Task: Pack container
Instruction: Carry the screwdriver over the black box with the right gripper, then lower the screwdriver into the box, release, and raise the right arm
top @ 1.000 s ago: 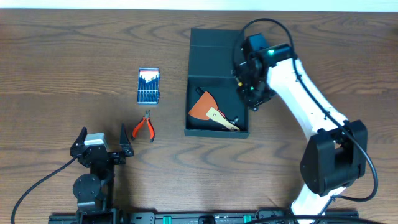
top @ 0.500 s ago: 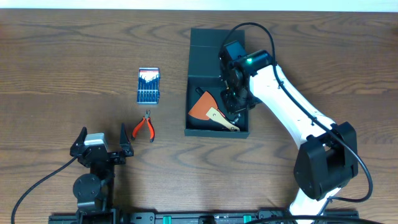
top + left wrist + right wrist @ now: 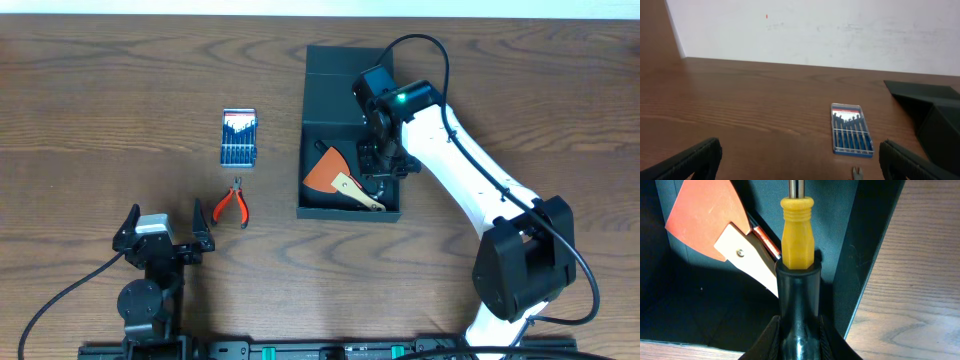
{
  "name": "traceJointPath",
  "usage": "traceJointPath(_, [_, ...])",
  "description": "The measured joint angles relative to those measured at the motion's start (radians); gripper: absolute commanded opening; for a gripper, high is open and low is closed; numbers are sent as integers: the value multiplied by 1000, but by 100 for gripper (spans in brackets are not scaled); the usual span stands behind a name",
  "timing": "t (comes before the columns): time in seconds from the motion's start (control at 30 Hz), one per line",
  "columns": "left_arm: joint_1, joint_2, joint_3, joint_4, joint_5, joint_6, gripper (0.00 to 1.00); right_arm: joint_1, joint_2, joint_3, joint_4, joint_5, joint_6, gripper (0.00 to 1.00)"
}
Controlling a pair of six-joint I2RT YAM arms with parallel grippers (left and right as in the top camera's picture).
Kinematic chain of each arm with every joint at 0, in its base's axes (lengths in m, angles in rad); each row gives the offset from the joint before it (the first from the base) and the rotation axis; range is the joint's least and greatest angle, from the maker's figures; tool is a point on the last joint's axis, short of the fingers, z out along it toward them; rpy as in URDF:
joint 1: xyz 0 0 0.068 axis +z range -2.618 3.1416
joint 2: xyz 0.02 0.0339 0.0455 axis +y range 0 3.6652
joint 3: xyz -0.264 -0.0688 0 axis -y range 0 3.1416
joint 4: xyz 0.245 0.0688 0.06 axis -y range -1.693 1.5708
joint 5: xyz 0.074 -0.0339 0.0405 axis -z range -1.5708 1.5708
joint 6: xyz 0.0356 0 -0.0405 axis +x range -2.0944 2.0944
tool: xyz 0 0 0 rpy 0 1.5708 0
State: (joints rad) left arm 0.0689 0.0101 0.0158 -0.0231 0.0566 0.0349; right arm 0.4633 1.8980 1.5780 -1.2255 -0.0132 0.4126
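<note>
The container (image 3: 325, 70) is a large dark teal-black box, open, with its flap lid folded back at the far side. Inside lies an orange scraper with a pale wooden handle (image 3: 328, 170), also in the right wrist view (image 3: 705, 215). My right gripper (image 3: 381, 172) is over the box's right inner side, shut on a screwdriver with a black and yellow handle (image 3: 797, 235), which points toward the back of the box (image 3: 870, 255). My left gripper (image 3: 163, 235) rests open and empty at the table's front left.
A small blue screwdriver-set case (image 3: 238, 137) lies left of the box, also in the left wrist view (image 3: 851, 136). Orange-handled pliers (image 3: 232, 205) lie just in front of it. The table's front edge carries a black rail.
My right gripper moved left from the box's right wall to over the box interior with the screwdriver, then lowered slightly. The left arm has not moved.
</note>
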Motion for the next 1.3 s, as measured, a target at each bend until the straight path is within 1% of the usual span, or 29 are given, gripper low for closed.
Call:
traceJointPath(0.33, [0, 0, 0, 0, 0, 0, 99, 13, 0, -6, 24, -10, 30, 1])
traceJointPath(0.73, [0, 0, 0, 0, 0, 0, 99, 15, 0, -127, 86, -14, 36, 1])
traceJointPath(0.77, [0, 0, 0, 0, 0, 0, 99, 15, 0, -132, 87, -14, 36, 4])
traceJointPath(0.83, [0, 0, 0, 0, 0, 0, 98, 15, 0, -140, 89, -14, 37, 37])
traceJointPath(0.87, [0, 0, 0, 0, 0, 0, 99, 15, 0, -142, 89, -15, 43, 42])
traceJointPath(0.97, [0, 0, 0, 0, 0, 0, 99, 15, 0, -147, 91, -15, 46, 52])
traceJointPath(1.07, [0, 0, 0, 0, 0, 0, 99, 15, 0, -147, 93, -14, 48, 55])
traceJointPath(1.3, [0, 0, 0, 0, 0, 0, 98, 15, 0, -147, 97, -16, 48, 52])
